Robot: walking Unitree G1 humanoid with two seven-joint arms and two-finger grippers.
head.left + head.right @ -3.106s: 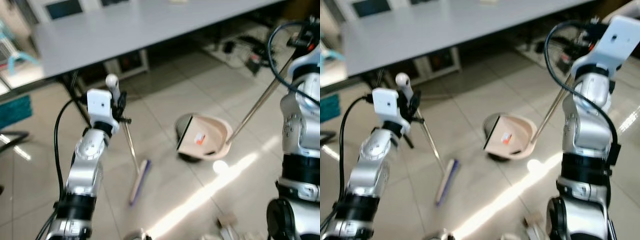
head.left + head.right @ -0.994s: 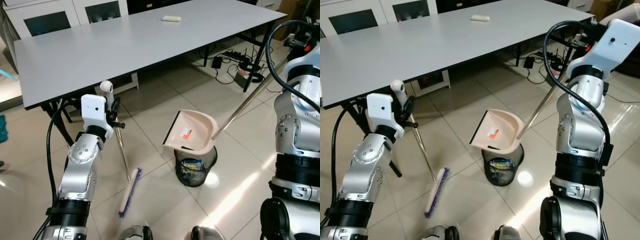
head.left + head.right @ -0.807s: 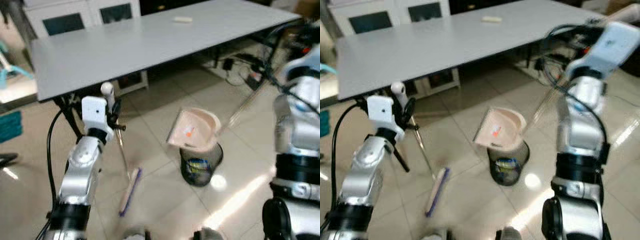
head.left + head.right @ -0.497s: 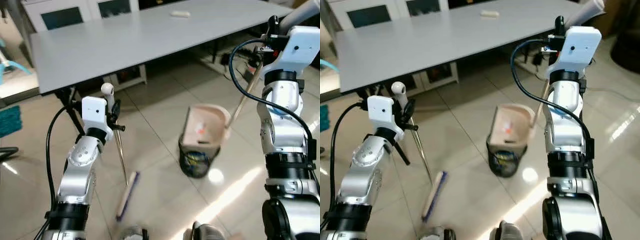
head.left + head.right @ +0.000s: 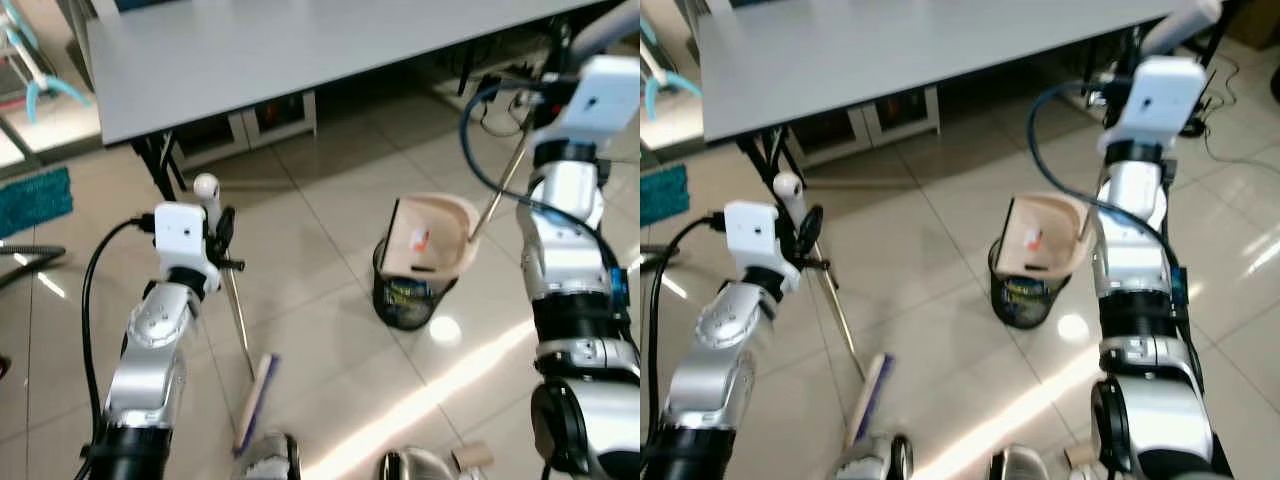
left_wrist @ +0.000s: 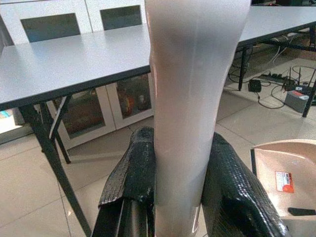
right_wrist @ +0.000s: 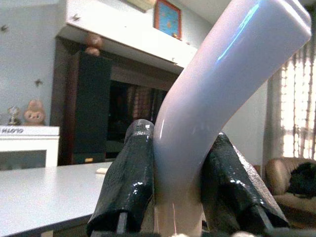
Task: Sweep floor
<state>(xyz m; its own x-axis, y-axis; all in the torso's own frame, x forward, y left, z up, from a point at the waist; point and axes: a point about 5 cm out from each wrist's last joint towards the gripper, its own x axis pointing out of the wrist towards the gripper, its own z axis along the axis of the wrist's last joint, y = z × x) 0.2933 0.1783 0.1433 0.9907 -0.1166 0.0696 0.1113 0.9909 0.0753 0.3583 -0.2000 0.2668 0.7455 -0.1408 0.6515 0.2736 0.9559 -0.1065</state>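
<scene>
While the left gripper [image 6: 180, 197] clamps the broom [image 5: 240, 330], the right gripper [image 7: 177, 197] grips the dustpan [image 5: 430, 240], hiding the bin [image 5: 405, 300] rim.

Glossy beige tiled floor [image 5: 330, 250] with a bright sunlight streak [image 5: 440, 395], long grey table [image 5: 300, 50] on black legs, white cabinets [image 6: 79, 19] behind, cables [image 6: 276, 84] on floor, teal mat [image 5: 35, 200] at left.

Dustpan [image 5: 430, 235] now held a little lower over the black bin [image 5: 405, 297]. Right gripper [image 5: 1137, 62] swung in nearer over the bin. Broom head [image 5: 255, 385] now farther from bin.
</scene>
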